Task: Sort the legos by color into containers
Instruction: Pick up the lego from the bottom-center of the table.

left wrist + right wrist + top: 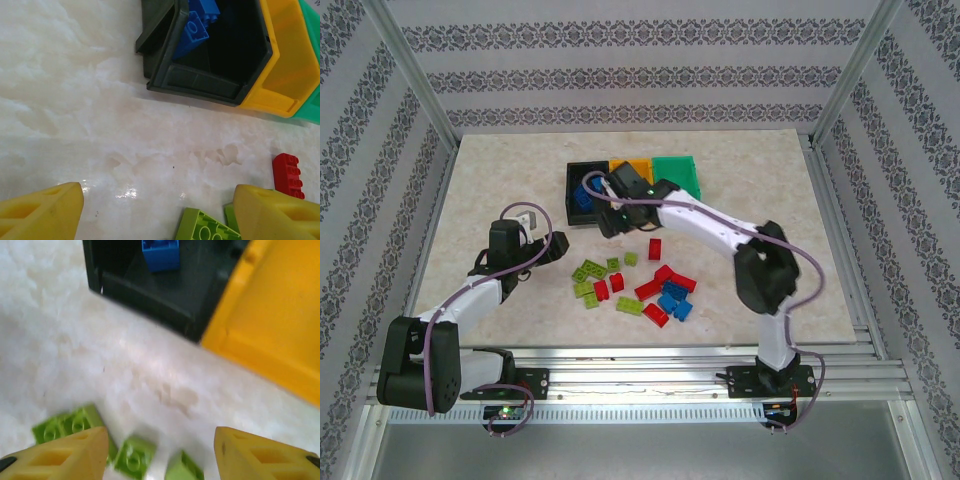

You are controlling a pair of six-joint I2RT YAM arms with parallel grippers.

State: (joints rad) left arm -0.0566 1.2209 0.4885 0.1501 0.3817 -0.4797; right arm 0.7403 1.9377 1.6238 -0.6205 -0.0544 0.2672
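Observation:
Three joined bins stand at the back: black (582,172), orange-yellow (636,166) and green (678,172). Blue bricks (197,22) lie in the black bin (215,75); one blue brick (160,252) shows in the right wrist view. Loose lime bricks (588,275), red bricks (655,290) and blue bricks (672,300) are scattered mid-table. My right gripper (612,222) hovers open and empty just in front of the black bin (165,295), above lime bricks (132,455). My left gripper (532,232) is open and empty left of the pile, a lime brick (207,227) by its right finger (275,215).
A red brick (287,175) lies right of the left gripper. The orange-yellow bin (280,315) is beside the right gripper. Patterned walls and metal frame posts (415,90) enclose the marble-look table (760,180), with bare surface on its left and right.

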